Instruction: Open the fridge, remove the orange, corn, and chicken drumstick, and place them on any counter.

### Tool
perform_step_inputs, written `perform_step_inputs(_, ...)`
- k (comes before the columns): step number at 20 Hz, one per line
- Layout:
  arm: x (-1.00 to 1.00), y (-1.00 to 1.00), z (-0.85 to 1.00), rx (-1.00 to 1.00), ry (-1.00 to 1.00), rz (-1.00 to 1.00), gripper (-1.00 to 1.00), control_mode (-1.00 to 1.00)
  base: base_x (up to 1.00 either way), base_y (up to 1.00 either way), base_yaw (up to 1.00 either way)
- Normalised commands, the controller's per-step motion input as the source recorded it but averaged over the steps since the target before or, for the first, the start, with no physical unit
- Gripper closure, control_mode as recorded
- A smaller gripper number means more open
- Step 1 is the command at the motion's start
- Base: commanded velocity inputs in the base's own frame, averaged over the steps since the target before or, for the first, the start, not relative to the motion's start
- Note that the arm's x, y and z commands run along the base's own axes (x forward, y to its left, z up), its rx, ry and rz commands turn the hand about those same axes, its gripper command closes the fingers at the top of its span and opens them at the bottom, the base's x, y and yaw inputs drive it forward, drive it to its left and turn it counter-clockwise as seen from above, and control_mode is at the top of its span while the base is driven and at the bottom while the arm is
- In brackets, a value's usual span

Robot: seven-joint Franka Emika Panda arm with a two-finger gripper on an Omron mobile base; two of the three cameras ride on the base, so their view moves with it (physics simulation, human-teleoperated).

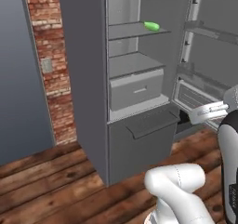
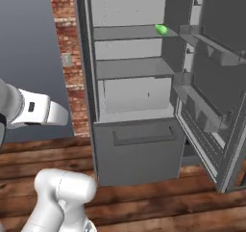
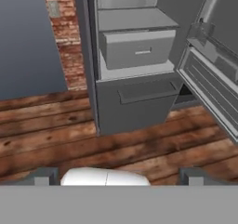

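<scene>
Left base view shows the fridge [image 1: 135, 79] with its door [image 1: 209, 56] swung wide open to the right. The corn [image 1: 151, 26] lies on an upper shelf [image 1: 132, 31], near the shelf's right end; it is green and small. Below this shelf is a second shelf, then a pale drawer [image 1: 137, 89], then a closed lower compartment with a long handle.

Right base view shows the same fridge [image 2: 134, 82] from the other side, and the corn [image 2: 161, 30] is again at the right end of the upper shelf, close to the door racks.

Hand view looks at the lower part of the fridge [image 3: 135, 69], with the drawer [image 3: 138, 49] in the middle of it. The pincer [image 3: 116, 176] is at the bottom of this view, and its two dark fingertips [image 3: 44, 175] stand far apart with nothing between them, so it is open and holds nothing. It is well apart from the fridge, over the wooden floor [image 3: 56, 135]. The corn is higher than the pincer and far ahead of it. A brick wall [image 3: 65, 37] stands ahead and left of the pincer, beside the fridge.
</scene>
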Motion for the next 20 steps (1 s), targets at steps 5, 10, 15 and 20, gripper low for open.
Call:
perform_step_inputs(5,0.00,0.00,0.00,0.00,0.00,0.00,-1.00,1.00,1.00,-0.33,0.15)
perform_step_inputs(10,0.00,0.00,0.00,0.00,0.00,0.00,-1.00,1.00,1.00,-0.34,0.14)
perform_step_inputs(15,0.00,0.00,0.00,0.00,0.00,0.00,-1.00,1.00,0.94,-0.20,0.18)
perform_step_inputs(20,0.00,0.00,0.00,0.00,0.00,0.00,-1.00,1.00,0.58,-0.47,0.15)
